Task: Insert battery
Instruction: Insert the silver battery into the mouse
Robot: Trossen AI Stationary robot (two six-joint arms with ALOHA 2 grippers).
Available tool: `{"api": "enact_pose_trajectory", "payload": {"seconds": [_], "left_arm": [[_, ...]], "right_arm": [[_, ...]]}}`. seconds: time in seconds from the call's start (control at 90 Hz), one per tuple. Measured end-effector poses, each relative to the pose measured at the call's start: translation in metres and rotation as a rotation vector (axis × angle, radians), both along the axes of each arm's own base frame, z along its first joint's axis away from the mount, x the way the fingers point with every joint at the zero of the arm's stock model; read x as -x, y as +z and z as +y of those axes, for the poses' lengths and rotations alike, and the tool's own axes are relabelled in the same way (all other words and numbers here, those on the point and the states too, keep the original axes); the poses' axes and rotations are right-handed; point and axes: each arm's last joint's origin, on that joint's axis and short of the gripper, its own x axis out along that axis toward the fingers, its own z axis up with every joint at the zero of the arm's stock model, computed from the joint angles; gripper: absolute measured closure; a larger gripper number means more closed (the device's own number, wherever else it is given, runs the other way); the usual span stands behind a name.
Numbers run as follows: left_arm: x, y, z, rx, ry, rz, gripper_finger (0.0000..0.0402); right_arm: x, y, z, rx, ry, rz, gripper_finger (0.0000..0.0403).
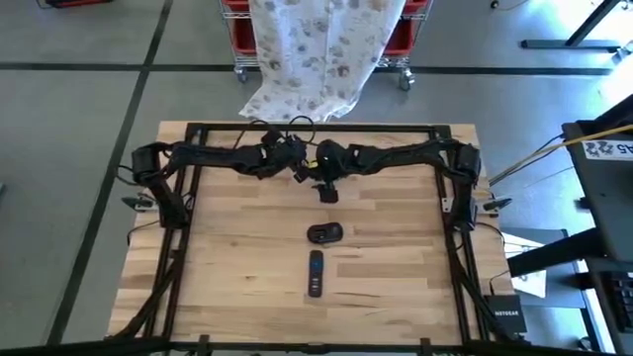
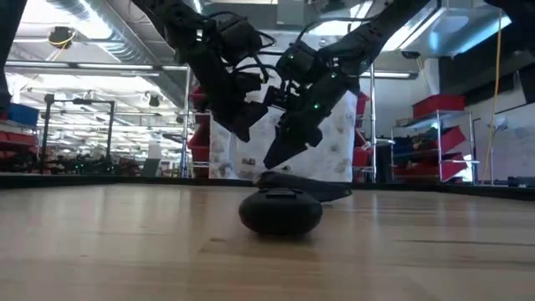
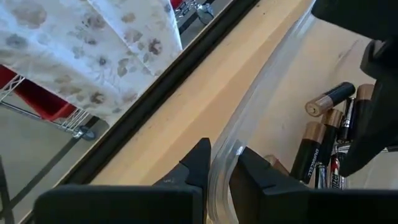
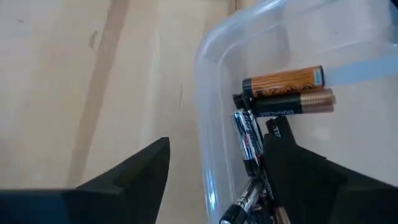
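Left tool (image 3: 221, 171) pinched on clear tub rim (image 3: 261, 81), steadying it. Right tool (image 4: 217, 168) wide open, empty, straddling tub wall; batteries (image 4: 283, 99) just ahead inside tub, long axes mixed. Right arm nearer. Remote (image 1: 316, 273) well apart, bench (image 1: 396, 267) near side.

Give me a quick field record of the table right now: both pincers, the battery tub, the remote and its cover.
left pincer: shut on the clear tub's rim, far side of table
right pincer: open, one finger inside the tub, one outside, over the batteries
batteries: loose pile in tub, none gripped
remote: flat, near side, untouched
battery cover: between tub and remote
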Motion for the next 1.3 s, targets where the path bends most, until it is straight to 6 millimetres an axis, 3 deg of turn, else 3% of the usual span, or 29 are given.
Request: {"api": "enact_pose_trajectory", "payload": {"seconds": [0.311,0.611,0.956,1.144,1.3], "left_arm": [[0.001,0.0,0.003,0.006,0.02,-0.015,0.038],[0.003,0.007,0.016,-0.013,0.088,-0.074,0.038],[-0.001,0.017,0.023,-0.176,0.014,0.001,0.038],[0.0,0.017,0.024,-0.189,0.015,0.02,0.038],[0.0,0.017,0.024,-0.189,0.016,0.022,0.038]], "right_arm": [[-0.003,-0.007,0.003,-0.012,0.013,0.004,0.0159],[0.001,0.02,0.022,0.088,-0.08,0.007,0.0159],[0.001,0.022,0.022,0.042,-0.132,-0.011,0.0164],[0.003,0.028,0.022,0.055,-0.143,-0.02,0.0208],[0.009,0.052,0.016,0.057,-0.182,-0.096,0.0298]]}}
